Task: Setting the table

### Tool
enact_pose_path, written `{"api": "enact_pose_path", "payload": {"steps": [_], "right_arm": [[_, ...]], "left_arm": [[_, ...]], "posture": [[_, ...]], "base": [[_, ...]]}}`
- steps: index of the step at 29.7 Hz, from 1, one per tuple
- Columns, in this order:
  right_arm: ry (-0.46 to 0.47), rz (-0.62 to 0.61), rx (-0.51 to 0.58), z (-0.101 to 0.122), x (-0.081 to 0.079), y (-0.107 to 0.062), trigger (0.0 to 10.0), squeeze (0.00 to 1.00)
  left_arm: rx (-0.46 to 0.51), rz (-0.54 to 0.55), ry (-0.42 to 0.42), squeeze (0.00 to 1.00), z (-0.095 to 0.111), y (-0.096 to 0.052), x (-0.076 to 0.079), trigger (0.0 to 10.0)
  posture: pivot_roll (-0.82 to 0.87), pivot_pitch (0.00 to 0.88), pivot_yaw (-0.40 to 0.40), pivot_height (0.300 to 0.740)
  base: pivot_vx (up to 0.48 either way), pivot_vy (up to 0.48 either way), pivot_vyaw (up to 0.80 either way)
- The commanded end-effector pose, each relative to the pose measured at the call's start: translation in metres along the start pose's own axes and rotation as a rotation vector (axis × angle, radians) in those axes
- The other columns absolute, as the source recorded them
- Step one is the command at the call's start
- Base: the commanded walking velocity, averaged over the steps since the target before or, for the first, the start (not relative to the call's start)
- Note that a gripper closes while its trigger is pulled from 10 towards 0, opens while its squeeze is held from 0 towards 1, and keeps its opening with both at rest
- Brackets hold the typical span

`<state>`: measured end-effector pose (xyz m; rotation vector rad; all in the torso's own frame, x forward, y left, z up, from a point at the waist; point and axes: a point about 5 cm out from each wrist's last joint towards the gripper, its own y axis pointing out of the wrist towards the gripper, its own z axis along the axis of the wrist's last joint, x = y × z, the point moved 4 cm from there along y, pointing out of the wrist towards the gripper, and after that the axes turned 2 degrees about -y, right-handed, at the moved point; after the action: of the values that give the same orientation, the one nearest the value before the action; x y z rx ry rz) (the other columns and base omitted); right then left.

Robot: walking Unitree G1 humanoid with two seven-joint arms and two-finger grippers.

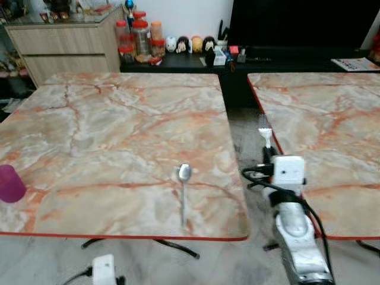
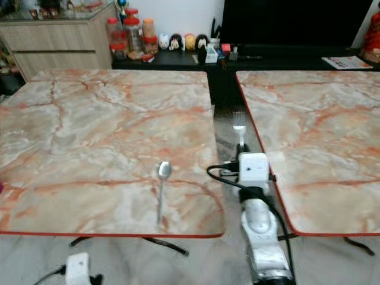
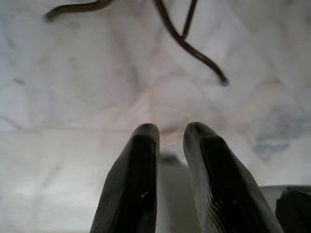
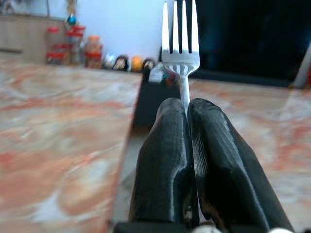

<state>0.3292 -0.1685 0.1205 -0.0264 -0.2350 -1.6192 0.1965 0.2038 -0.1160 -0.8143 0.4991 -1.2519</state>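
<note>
The fork's (image 4: 180,46) handle is hidden between the black fingers (image 4: 165,160) of the right hand (image 4: 188,104). The purple cup (image 1: 10,183) is cut off at the bench's (image 1: 119,119) left edge. The far jars (image 1: 141,37) are too small to read.

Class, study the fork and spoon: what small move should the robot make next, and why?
Probably swing the right end effector leftward over the left table. It grips the fork above the gap between tables, while the spoon already lies there without a fork beside it.
</note>
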Motion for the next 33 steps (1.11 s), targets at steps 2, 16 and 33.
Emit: {"api": "enact_pose_path", "payload": {"steps": [2, 16, 33], "right_arm": [[0.033, 0.038, 0.052, 0.011, -0.011, 0.001, 10.0, 0.0], [0.018, 0.061, 0.078, 0.018, -0.014, 0.004, 10.0, 0.0], [0.018, 0.067, 0.098, 0.024, -0.014, 0.005, 10.0, 0.0]], "left_arm": [[0.001, 0.016, 0.017, 0.0, 0.002, -0.001, -0.008, 10.0], [0.002, 0.007, 0.021, 0.0, 0.002, 0.0, -0.005, 10.0], [-0.003, -0.007, 0.036, 0.0, 0.001, 0.0, -0.001, 10.0]], "posture": [[-0.06, 0.0, -0.009, 0.74], [-0.07, 0.0, -0.002, 0.74], [-0.08, 0.0, 0.001, 0.74]], "base": [[0.0, -0.48, 0.0], [0.0, -0.48, 0.0], [0.0, -0.48, 0.0]]}}
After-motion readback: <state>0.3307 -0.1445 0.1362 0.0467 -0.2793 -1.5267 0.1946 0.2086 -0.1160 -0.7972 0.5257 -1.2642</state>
